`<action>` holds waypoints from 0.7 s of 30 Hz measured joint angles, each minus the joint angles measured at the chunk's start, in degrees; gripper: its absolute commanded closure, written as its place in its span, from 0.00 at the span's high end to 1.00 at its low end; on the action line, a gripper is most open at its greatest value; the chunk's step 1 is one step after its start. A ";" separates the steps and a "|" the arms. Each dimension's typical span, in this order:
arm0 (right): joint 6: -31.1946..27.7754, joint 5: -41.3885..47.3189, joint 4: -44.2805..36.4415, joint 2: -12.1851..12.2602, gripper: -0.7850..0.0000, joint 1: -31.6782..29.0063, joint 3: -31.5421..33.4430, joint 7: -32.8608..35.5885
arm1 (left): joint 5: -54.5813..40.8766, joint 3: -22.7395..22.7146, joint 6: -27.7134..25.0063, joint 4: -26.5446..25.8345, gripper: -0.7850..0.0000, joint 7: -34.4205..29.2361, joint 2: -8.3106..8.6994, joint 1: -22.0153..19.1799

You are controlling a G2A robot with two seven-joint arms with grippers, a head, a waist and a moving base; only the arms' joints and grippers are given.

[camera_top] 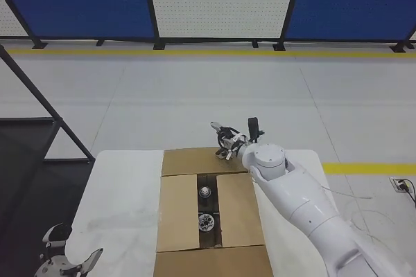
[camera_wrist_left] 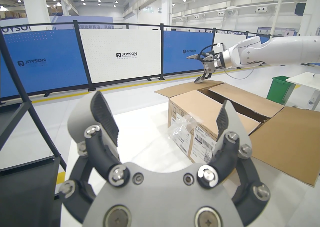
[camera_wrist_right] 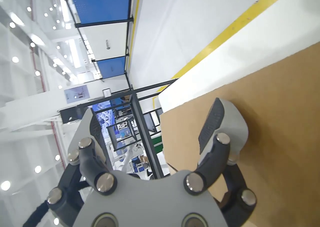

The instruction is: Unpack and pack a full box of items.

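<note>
My left gripper (camera_wrist_left: 161,99) fingers are apart, right gripper (camera_wrist_right: 155,110) too, one fingertip on the box (camera_top: 177,208) flap; two items (camera_top: 206,222) inside.

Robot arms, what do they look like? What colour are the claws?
The right arm is smooth, round and white. The left gripper and right gripper have silver-grey fingers, black ribbed pads and shiny screws. A black cable runs by the right wrist.

Box (camera_top: 177,208) on table (camera_top: 118,194), top ajar — right end effector (camera_top: 220,142) at its far flap (camera_top: 187,161)
</note>
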 measured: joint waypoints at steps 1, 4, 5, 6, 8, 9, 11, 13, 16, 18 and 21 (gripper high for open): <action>-2.13 0.05 -0.86 0.52 1.00 -0.67 1.14 1.35 | 0.00 0.00 0.00 0.00 1.00 0.00 0.00 0.00; -6.72 0.07 -4.00 2.16 1.00 -2.94 4.28 5.93 | 0.00 0.00 0.00 0.00 1.00 0.00 0.00 0.00; -7.85 0.10 -5.24 2.77 1.00 -3.78 5.35 7.99 | 0.00 0.00 0.00 0.00 1.00 0.00 0.00 0.00; -8.75 0.12 -6.58 3.44 1.00 -4.69 6.48 10.45 | 0.00 0.00 0.00 0.00 1.00 0.00 0.00 0.00; -9.84 -0.48 -9.83 5.20 1.00 -6.90 9.28 16.77 | 0.00 0.00 0.00 0.00 1.00 0.00 0.00 0.00; -9.96 -1.07 -11.42 5.99 1.00 -7.91 10.46 19.33 | 0.00 0.00 0.00 0.00 1.00 0.00 0.00 0.00; -9.37 -3.02 -15.75 7.83 1.00 -10.46 13.08 25.64 | 0.00 0.00 0.00 0.00 1.00 0.00 0.00 0.00; -7.92 -5.67 -20.60 9.70 1.00 -13.24 15.58 32.24 | 0.00 0.00 0.00 0.00 1.00 0.00 0.00 0.00; -4.95 -10.15 -27.89 12.15 1.00 -17.58 18.99 39.28 | 0.00 0.00 0.00 0.00 1.00 0.00 0.00 0.00; -2.42 -12.81 -31.93 13.30 1.00 -19.93 20.77 41.42 | 0.00 0.00 0.00 0.00 1.00 0.00 0.00 0.00; -1.25 -13.73 -33.60 13.67 1.00 -20.76 21.52 41.65 | 0.00 0.00 0.00 0.00 1.00 0.00 0.00 0.00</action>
